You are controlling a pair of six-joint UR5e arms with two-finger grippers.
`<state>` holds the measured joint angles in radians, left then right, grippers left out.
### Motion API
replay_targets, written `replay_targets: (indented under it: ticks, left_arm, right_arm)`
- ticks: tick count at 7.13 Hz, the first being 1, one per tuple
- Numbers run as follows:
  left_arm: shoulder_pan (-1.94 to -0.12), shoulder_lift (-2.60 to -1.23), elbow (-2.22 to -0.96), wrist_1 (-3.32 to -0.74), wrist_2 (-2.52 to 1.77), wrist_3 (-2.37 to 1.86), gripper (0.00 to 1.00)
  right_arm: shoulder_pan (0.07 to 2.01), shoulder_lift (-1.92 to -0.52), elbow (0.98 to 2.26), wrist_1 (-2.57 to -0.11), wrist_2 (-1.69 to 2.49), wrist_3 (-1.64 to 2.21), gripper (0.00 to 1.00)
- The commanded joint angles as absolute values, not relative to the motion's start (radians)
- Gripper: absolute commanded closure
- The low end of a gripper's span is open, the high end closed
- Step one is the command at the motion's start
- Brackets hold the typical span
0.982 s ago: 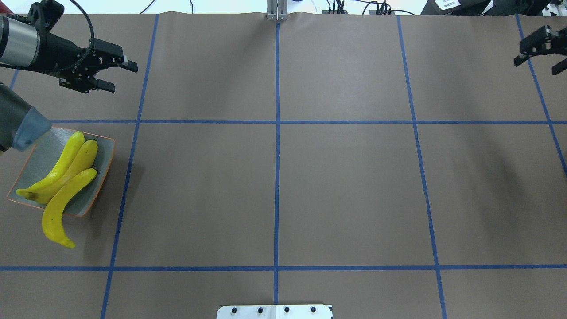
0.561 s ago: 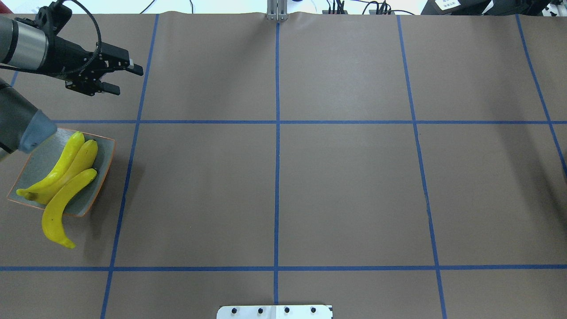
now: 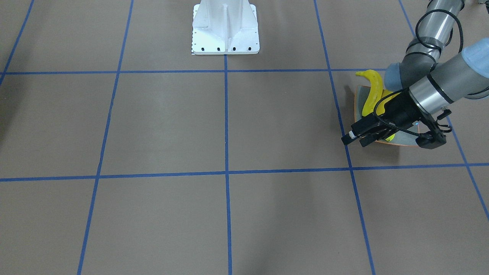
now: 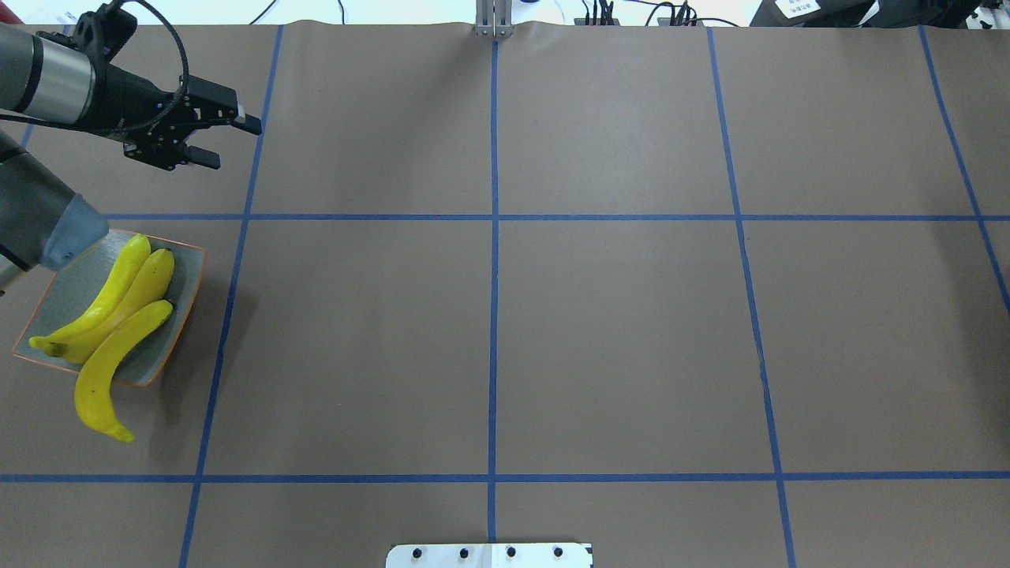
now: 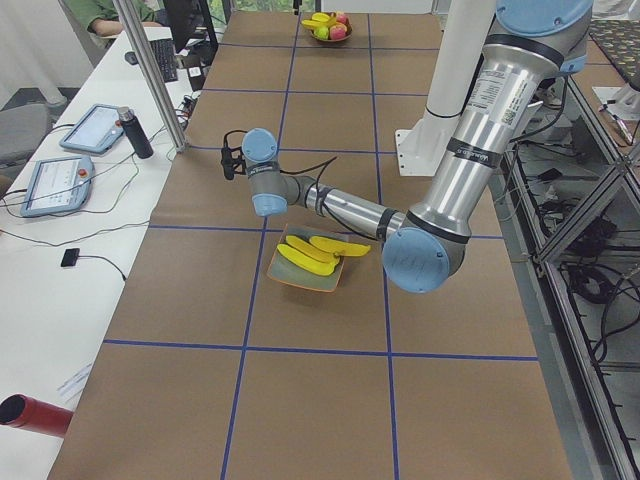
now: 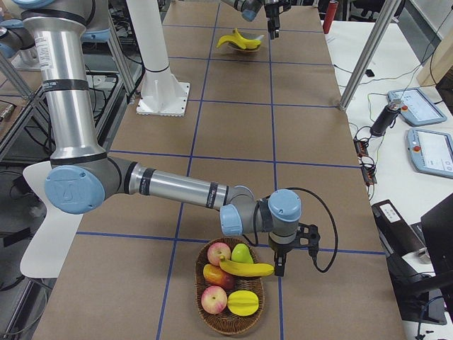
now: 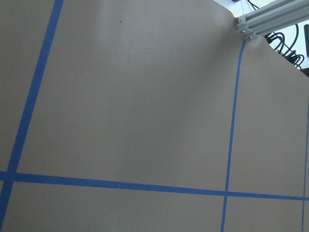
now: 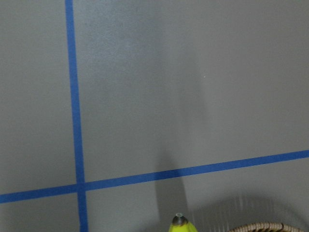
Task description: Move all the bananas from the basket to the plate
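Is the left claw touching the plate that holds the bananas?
Apart. The overhead view shows bare table between the left claw and the plate.

The paper sheet (image 4: 615,331) looks matt, the basket (image 6: 216,324) woven wicker.

In the overhead view, the square grey-blue plate with the orange rim (image 4: 61,304) is sitting at the left edge. Three yellow bananas (image 4: 118,312) are lying side by side on it, and the lowest banana (image 4: 99,379) is overhanging the plate's lower rim. I am holding my left gripper (image 4: 237,144) in the upper left, well apart from the plate. In the right-side view, the oval wicker basket (image 6: 226,329) is sitting at bottom centre. A fourth yellow banana (image 6: 248,268) is lying in it, and my right gripper (image 6: 281,268) is hanging just beside that banana's right tip.
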<state>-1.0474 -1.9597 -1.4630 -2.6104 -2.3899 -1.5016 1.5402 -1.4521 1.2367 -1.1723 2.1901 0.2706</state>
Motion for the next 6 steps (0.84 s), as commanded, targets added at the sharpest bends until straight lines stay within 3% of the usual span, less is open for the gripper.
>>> replay_targets:
  ticks: [1,6]
  left_arm:
    - [-1.048,-1.962,-1.451,-2.611,-2.391,-1.500,0.01]
    - [-1.046,-1.960,-1.433,-2.618,-2.391,-1.499,0.01]
  right_arm:
    - [1.537,-1.459,1.195,-1.141,2.192,0.273,0.00]
    - [1.448,-1.466,1.137,-1.143,2.191,0.273,0.00]
